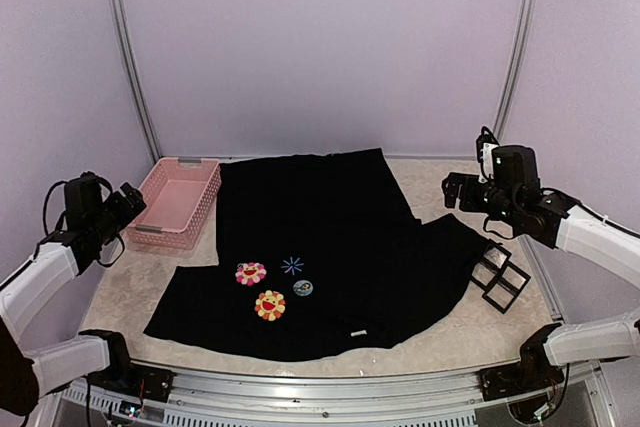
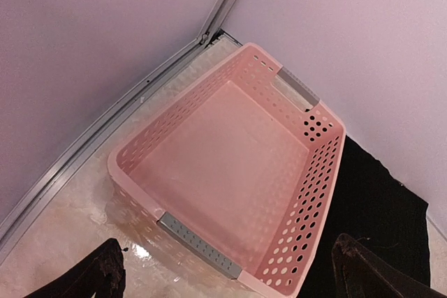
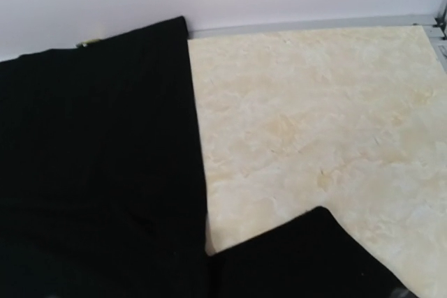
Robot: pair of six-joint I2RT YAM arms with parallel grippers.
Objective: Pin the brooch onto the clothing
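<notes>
Likely step: reach for brooch | small round blue-rimmed, gold-centred brooch (image 1: 303, 288) lies on spread black T-shirt (image 1: 330, 217), 5 o'clock of blue starburst mark (image 1: 292, 265) | left jaws wide apart, empty, above pink perforated plastic basket (image 2: 318, 193) | right jaws: wide apart, empty | advice: descend vertically, pinch rim only.

clothing (image 1: 330, 217) — black | brooch (image 1: 303, 288) — blue-rimmed | basket (image 1: 200, 212) pink, perforated | table (image 1: 455, 342) cream-mottled
</notes>
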